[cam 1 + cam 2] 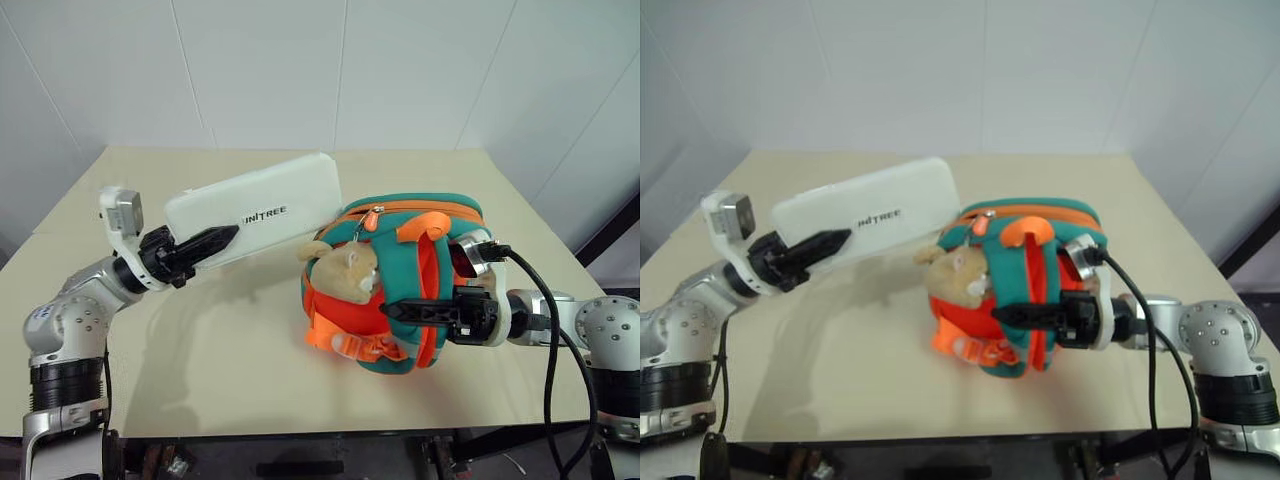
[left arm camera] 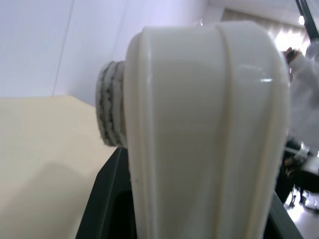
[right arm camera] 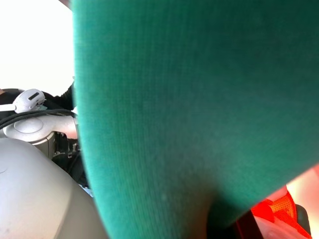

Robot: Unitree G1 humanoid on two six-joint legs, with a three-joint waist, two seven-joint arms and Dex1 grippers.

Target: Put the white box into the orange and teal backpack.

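Head views. You have the white box (image 1: 255, 208) clamped at its near end in the left tool (image 1: 205, 243), lifted off the beige desk (image 1: 230, 350) and slanting up toward the far side; dark lettering shows on its top face. Its far corner sits just beside the top of the orange and teal backpack (image 1: 400, 275), which lies on the desk right of centre. The tan plush bear (image 1: 345, 270) hangs on the backpack's side facing the box, with orange webbing straps (image 1: 350, 345) and a buckle below it. Your right tool (image 1: 400, 310) reaches in level from the right, its black fingers closed tight on a teal strap at the backpack's near side. A black cable (image 1: 545, 310) loops over the right wrist.

Left wrist view. You see the box's glossy white end (image 2: 199, 139) seated between the dark fingers (image 2: 102, 209), with the desk surface (image 2: 45, 149) behind.

Right wrist view. Teal fabric (image 3: 199, 99) of the backpack lies pressed close to the camera; an orange patch (image 3: 279, 209) shows at one corner.
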